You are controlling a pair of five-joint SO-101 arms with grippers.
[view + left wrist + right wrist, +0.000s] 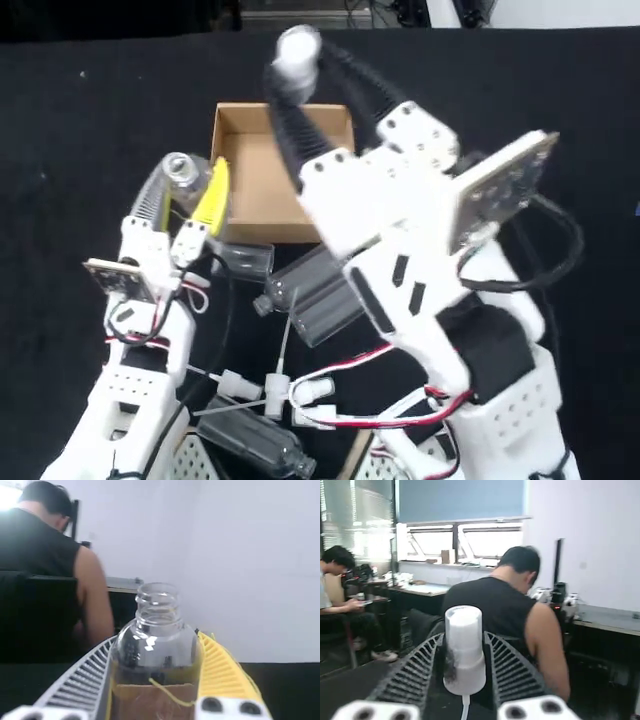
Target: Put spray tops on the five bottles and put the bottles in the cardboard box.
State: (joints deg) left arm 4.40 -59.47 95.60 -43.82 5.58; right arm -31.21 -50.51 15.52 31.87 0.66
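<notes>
The right arm (400,200) hangs over the cardboard box (252,185) and covers the right part of its opening. Loose bottles (312,297) and spray tops (240,381) crowd the tabletop (70,130) between the arms. Far left, the tabletop lies open.

No text, label, number or sign can be read anywhere. The clear bottle (156,647), the white spray top (464,647) and the cardboard box (255,190) bear no legible print.

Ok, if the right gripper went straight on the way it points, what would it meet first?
The man in the black top, beyond the table, as far as the pictures show. The right gripper, shut on a spray top, points beyond the cardboard box, out over the black table. Its height is hard to judge, so this is tentative.
</notes>
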